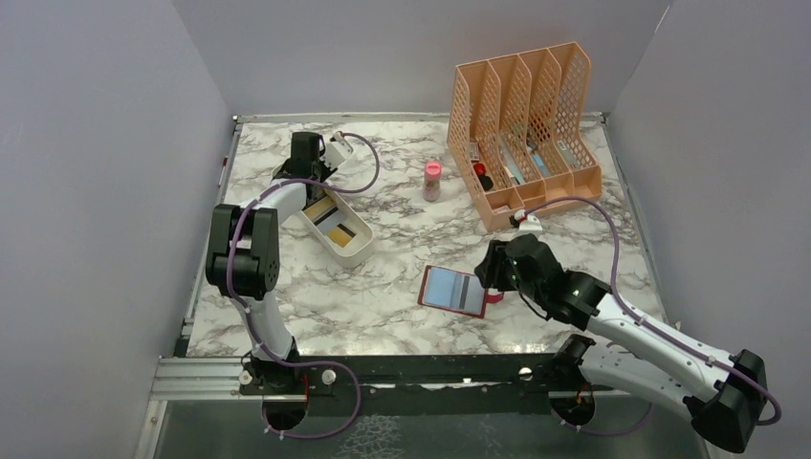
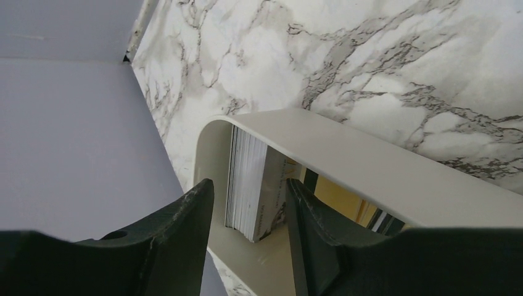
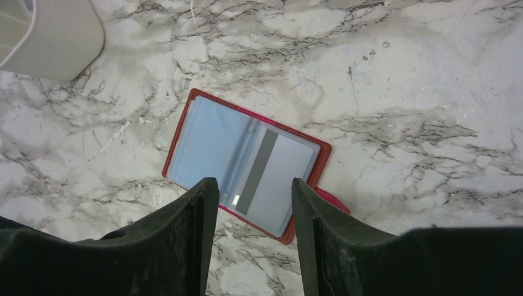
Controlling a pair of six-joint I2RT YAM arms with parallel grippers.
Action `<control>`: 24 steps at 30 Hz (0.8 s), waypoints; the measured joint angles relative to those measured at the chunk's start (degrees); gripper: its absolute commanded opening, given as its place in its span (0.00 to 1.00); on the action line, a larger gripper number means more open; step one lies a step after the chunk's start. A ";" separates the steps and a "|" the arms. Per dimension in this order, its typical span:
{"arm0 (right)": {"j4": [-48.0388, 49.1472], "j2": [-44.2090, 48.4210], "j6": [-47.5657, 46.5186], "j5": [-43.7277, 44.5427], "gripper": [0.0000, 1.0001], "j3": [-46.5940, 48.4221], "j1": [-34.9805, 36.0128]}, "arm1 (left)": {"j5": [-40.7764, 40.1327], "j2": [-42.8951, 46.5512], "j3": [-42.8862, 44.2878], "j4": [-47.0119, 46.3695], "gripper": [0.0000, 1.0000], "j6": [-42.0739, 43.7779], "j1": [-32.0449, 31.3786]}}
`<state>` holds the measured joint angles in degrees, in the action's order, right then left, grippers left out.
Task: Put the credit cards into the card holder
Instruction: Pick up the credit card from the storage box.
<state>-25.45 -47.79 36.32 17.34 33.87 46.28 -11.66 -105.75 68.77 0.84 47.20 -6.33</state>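
A red card holder [image 1: 452,291] [image 3: 247,163] lies open on the marble, with clear sleeves and a card with a dark stripe in its right half. My right gripper [image 3: 254,188] [image 1: 492,277] hovers open well above its far right corner, holding nothing. A white tray [image 1: 337,227] [image 2: 370,166] at the left holds a stack of cards [image 2: 254,182] standing on edge, with yellow and dark cards behind. My left gripper [image 2: 250,191] [image 1: 308,177] is open at the tray's far end, its jaws either side of the stack without touching it.
A peach mesh file organiser [image 1: 524,129] with small items stands at the back right. A small pink-capped bottle [image 1: 432,180] stands between it and the tray. Grey walls enclose the table on three sides.
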 measured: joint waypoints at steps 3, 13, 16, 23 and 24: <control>0.15 -0.22 -0.26 0.07 0.52 0.81 0.00 | -1.11 -0.63 0.00 -2.19 0.49 1.20 0.09; 0.11 -0.22 -0.42 1.38 0.52 1.46 0.00 | -1.40 -3.06 0.00 -3.56 0.44 2.45 0.63; 0.09 -0.22 -0.42 1.44 0.52 1.57 0.00 | -1.88 -4.00 0.00 -3.98 0.42 3.04 0.63; 0.09 -0.20 -0.42 1.46 0.52 1.57 0.00 | -3.67 -4.74 -0.13 -6.01 0.42 4.44 0.66; 0.09 -0.20 -0.42 1.44 0.52 1.57 0.00 | -3.93 -4.85 -0.15 -6.21 0.42 4.57 0.66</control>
<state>-25.36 -47.99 35.90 18.79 35.44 46.28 -15.59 -110.61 68.62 -5.37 51.77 -5.67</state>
